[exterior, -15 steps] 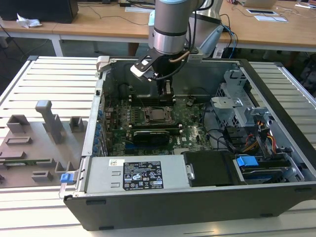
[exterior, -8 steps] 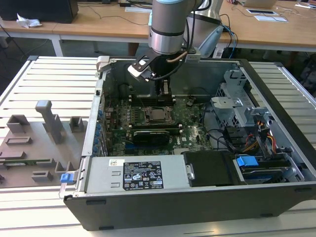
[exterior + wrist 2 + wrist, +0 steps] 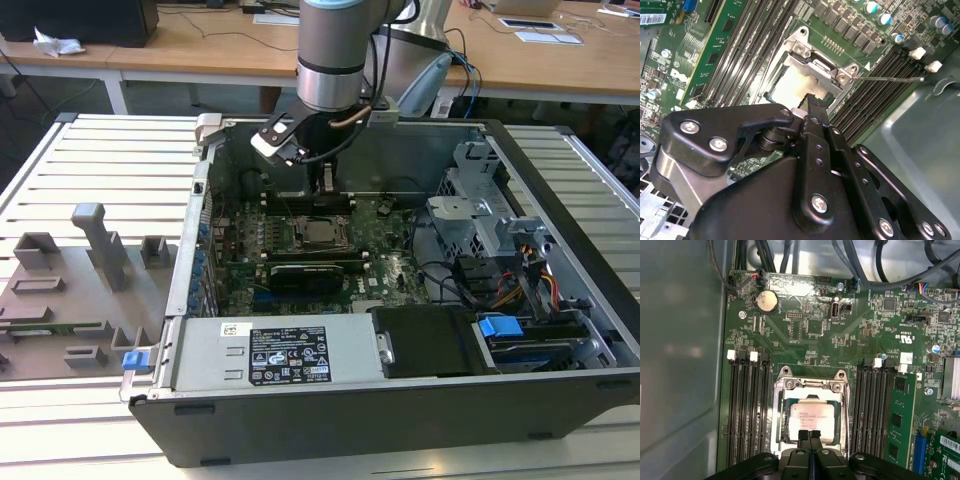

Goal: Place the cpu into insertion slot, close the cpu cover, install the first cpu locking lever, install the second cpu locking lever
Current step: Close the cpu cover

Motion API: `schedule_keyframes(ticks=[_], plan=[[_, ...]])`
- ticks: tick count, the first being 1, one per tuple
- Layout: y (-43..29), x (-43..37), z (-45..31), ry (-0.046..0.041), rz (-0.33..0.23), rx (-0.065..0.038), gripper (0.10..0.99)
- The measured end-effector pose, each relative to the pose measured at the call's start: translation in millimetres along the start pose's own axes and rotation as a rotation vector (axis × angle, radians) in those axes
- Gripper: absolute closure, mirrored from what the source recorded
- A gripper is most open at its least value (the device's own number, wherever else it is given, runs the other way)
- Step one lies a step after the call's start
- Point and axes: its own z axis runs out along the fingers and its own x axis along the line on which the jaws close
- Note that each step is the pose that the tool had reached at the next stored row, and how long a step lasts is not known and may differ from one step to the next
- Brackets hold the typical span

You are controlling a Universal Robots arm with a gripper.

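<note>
The gripper [image 3: 810,434], closed tight with nothing in it, hangs over the chip [image 3: 812,416], which lies right beneath its tips, framed by the lowered metal cover [image 3: 809,384].

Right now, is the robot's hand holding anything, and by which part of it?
Nothing, as far as I can see. The hand has its fingers shut together with nothing between them, tips just over the silvery chip.

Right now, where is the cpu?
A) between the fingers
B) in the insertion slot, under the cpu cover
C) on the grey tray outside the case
B: in the first wrist view the cpu lies flat inside the cpu cover's window; the fingers hold nothing.
</note>
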Motion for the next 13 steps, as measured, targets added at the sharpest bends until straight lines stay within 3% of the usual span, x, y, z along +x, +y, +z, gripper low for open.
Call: schedule_keyframes(ticks=[10, 13], plan=[[-8.4, 1.1, 5.2, -0.0003, 0.0, 0.0, 0.98], [-13.9, 3.5, 7.6, -0.0003, 0.0, 0.0, 0.98]])
